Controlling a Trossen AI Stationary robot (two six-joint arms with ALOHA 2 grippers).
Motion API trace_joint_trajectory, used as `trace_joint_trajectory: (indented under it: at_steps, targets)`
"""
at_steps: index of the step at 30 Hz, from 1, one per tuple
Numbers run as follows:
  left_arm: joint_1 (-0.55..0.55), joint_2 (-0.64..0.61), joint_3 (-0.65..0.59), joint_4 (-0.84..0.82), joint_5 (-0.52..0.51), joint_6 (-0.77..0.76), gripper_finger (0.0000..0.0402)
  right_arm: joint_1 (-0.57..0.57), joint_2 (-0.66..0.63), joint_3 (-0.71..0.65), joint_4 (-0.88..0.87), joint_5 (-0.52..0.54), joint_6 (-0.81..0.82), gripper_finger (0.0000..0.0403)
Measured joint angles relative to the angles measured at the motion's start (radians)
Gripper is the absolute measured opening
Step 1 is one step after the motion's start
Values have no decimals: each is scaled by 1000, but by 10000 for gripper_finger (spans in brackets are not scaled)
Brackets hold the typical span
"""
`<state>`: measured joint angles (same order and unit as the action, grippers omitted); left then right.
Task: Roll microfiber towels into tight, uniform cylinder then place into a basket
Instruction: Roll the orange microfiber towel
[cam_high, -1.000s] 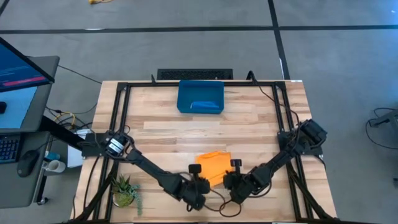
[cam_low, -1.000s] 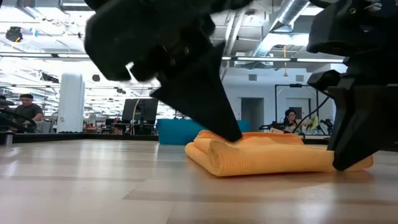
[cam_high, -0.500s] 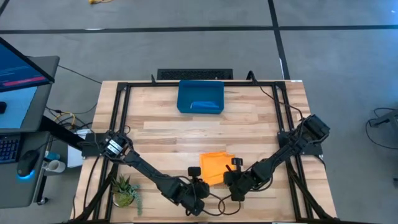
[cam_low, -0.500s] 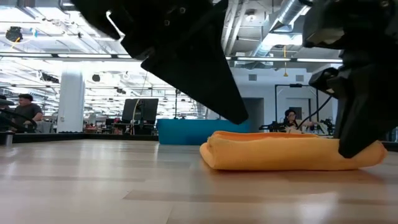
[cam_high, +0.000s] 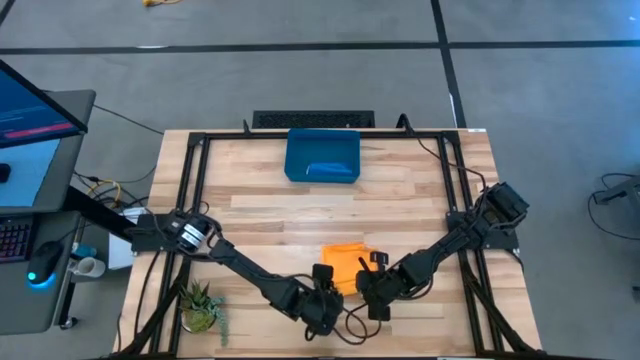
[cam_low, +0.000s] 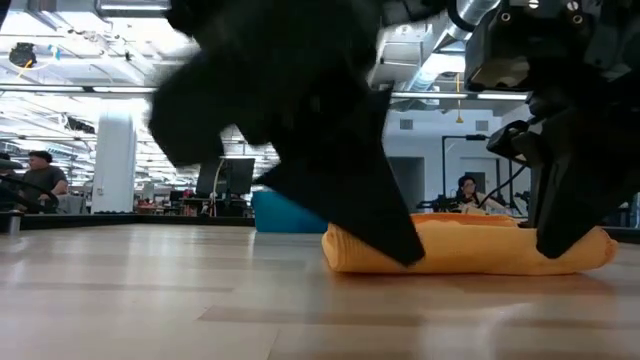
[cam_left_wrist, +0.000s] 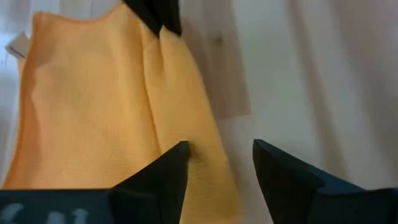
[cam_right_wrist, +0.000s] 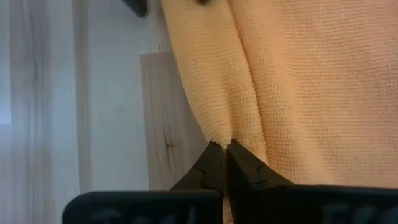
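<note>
The yellow-orange towel (cam_high: 345, 262) lies folded on the table's near middle, and its near edge is rolled into a thick fold (cam_low: 470, 250). My left gripper (cam_left_wrist: 221, 152) stands open at the fold's left end, with its fingers on either side of the towel's edge. My right gripper (cam_right_wrist: 225, 149) is shut at the fold's right end. The dark blue basket (cam_high: 296, 150) sits at the far middle, and a paler blue bundle (cam_high: 330, 170) lies inside against its near wall. My left gripper has one finger (cam_left_wrist: 177, 158) over the towel's rolled edge and the other over bare wood; I cannot tell whether it touches the cloth. My right gripper pinches the crease of the rolled fold (cam_right_wrist: 219, 134) between its two shut fingertips, coming down at a slant from the near side. The towel lies on the table.
A small potted plant (cam_high: 200, 305) stands at the near left corner. A black keyboard-like bar (cam_high: 313, 119) lies behind the basket. Black frame rails (cam_high: 190, 180) run along both table sides. Bare wood lies between the towel and the basket. People sit in the room behind (cam_low: 40, 180).
My left gripper has opened and let go of the towel's left end. It rose a little and came down again beside that end. The towel has slid slightly toward the table's right. My right gripper has opened and shut again on it.
</note>
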<state>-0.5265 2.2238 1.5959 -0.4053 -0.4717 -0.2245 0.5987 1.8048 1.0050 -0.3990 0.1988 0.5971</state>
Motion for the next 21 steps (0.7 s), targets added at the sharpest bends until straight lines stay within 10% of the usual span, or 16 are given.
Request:
trace_joint_trajectory:
  at_steps: [13, 21]
  targets:
    - [43, 19, -11, -92, -85, -65, 166, 1, -2, 2, -1, -82, -28, 19]
    - [59, 16, -12, -70, 67, -19, 26, -13, -3, 3, -1, -192, -55, 14]
